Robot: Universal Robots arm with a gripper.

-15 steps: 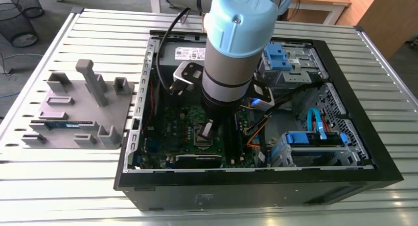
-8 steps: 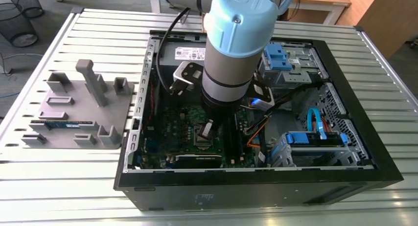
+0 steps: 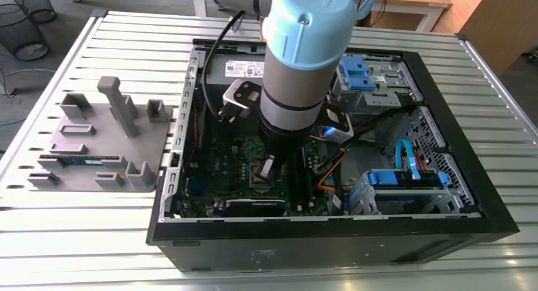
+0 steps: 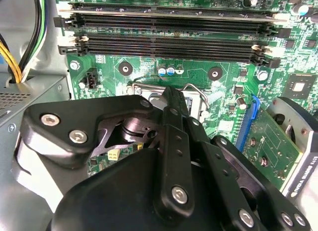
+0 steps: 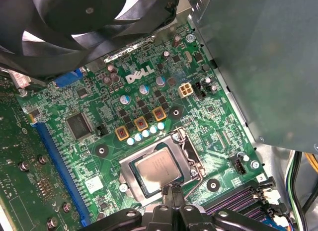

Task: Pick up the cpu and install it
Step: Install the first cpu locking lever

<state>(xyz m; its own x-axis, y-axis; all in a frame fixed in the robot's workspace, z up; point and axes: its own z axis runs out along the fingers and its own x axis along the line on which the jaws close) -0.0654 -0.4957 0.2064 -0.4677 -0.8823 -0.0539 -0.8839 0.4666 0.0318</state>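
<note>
Now the cpu (image 5: 158, 170) lies flat in its socket (image 5: 125, 177) on the green board (image 5: 94, 159), where it belongs, so the gripper (image 5: 171, 192) hovers over its edge, jaws pinched together, holding nothing.

The cpu (image 5: 158, 169) is gleaming silver-grey in the first wrist view, and the motherboard (image 5: 99, 136) is showing deep green, dotted with pale blue capacitors (image 5: 145, 134). The claw (image 5: 171, 198) is reading matte black. In the exterior view, the arm (image 3: 307, 20) is showing light blue over grey, the case (image 3: 336, 244) black, and at lower left the counter (image 3: 84, 228) is shining silver in ribbed stripes.
</note>
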